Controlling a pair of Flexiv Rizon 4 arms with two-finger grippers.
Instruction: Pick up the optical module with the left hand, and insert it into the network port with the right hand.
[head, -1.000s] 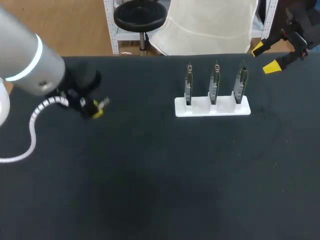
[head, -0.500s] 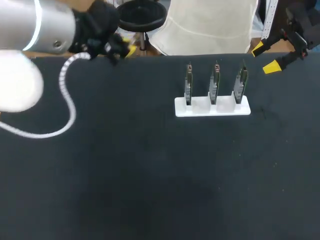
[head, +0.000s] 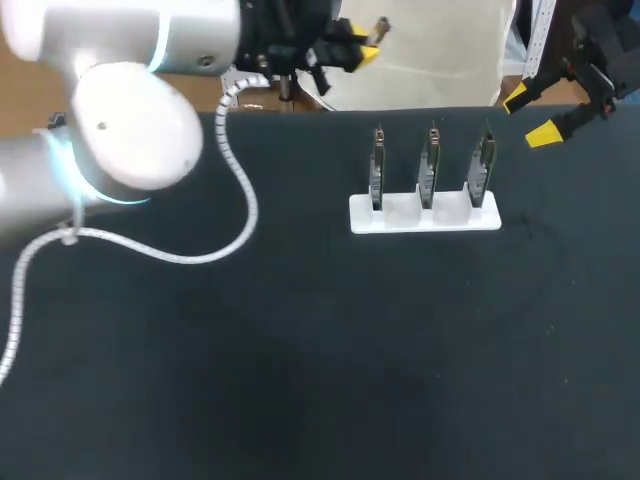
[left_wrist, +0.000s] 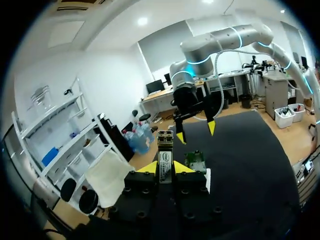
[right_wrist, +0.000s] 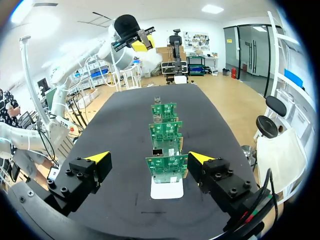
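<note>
Optical module held aloft beyond the table's far edge, pinched at its lower end between the yellow tips of the left hand, with the right hand ahead of it. Where does the danger lie from here? (desk)

In the handover, most likely. The right hand hangs at the far right corner with its fingers spread wide, well apart from the module, so the pass would have to happen in the air. If that hand closes off-centre, or the left one lets go too soon, the module could twist in the grip or drop onto the table. (field)

And at the boards? (desk)

Three circuit boards stand upright in a white holder on the far right part of the table, thin and close together. Nothing visible pins the holder down. A push that meets the network port at a slant could jam the module, tip a board or slide the holder along. Spread fingers could also brush a neighbouring board on the way in. The white cable trailing over the table's left lies well apart from the holder and looks a lesser threat. (field)
</note>
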